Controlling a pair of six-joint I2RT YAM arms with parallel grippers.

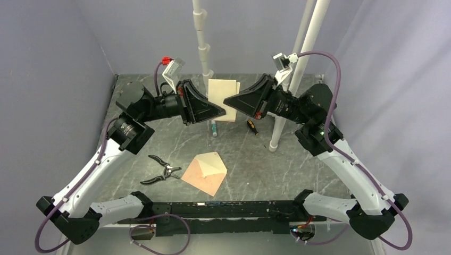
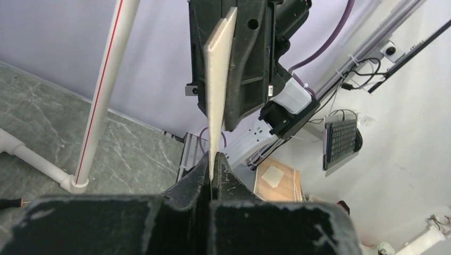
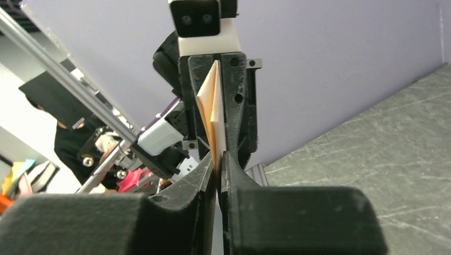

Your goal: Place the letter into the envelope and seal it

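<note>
1. Closest to the near edge of the tabletop [image 1: 298, 159], about midway along it, lies one envelope [image 1: 205, 172]. It is flat, pinkish-tan and turned at an angle, and its pointed triangular flap shows a paler face.
2. One pair of black-handled pliers [image 1: 159, 172] lies just left of the envelope, tips towards the envelope's left corner. Whether they touch cannot be told.
3. Further in, around the middle of the tabletop, lie one glue stick with a teal body and one small screwdriver [image 1: 251, 126] with a yellow-and-black handle. They are apart from each other and from the envelope.
4. Above them, off the tabletop and towards the far edge, one letter [image 1: 223, 98] is held in the air. It is a pale rectangle standing upright, with a second layer's edge showing along its right side.
5. There are two claws, and both grip this one sheet.
   - The left claw [image 1: 222, 110] is pressed together on the letter's left side. Its wrist view shows the paper edge-on [image 2: 219, 79], rising thin and cream from between the fingers [image 2: 199, 175].
   - The right claw [image 1: 227, 101] is pinched on the opposite side. Its wrist view shows the paper [image 3: 210, 106] as two tan layers splaying into a narrow V above the fingers [image 3: 231, 167].
</note>
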